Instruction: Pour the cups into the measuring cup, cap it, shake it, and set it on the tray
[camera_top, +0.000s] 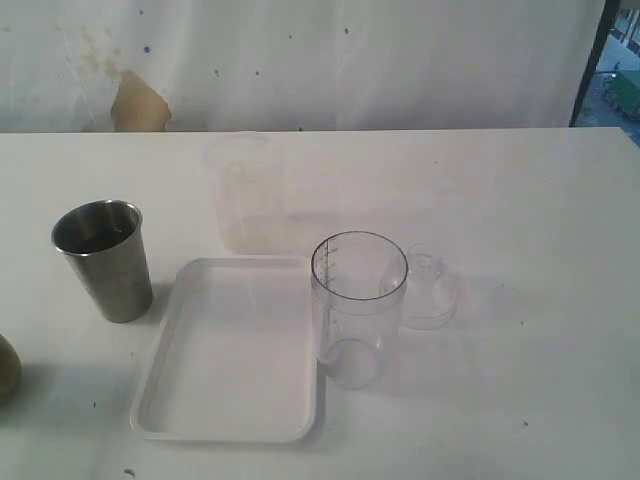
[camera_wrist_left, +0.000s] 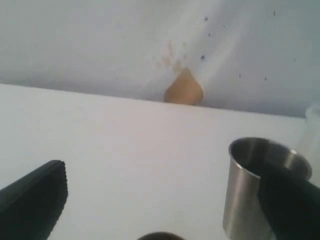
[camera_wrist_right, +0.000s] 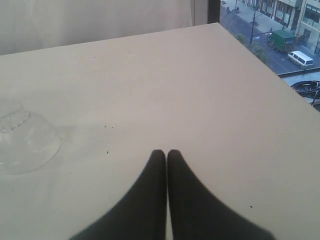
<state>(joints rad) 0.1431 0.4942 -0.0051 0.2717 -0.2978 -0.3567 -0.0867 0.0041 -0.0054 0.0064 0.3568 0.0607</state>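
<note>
The steel tumbler (camera_top: 103, 258) stands upright at the left of the table, left of the white tray (camera_top: 235, 350). At the far left edge shows part of the small rounded brown cup (camera_top: 7, 368). The clear measuring cup (camera_top: 357, 305) stands at the tray's right rim, uncapped, with the dome cap (camera_top: 427, 290) on the table just behind it to the right. Neither gripper appears in the exterior view. My left gripper (camera_wrist_left: 162, 172) is open wide; the tumbler (camera_wrist_left: 247, 190) stands by one of its fingers (camera_wrist_left: 292, 200), and a brown rounded top (camera_wrist_left: 161, 236) peeks in low between them. My right gripper (camera_wrist_right: 166, 152) is shut and empty over bare table, the cap (camera_wrist_right: 25, 140) off to its side.
A cloudy frosted plastic cup (camera_top: 245, 190) stands behind the tray. A white cloth with a tan patch (camera_top: 138, 103) hangs along the table's back edge. The table's far corner (camera_wrist_right: 215, 25) drops off toward a window.
</note>
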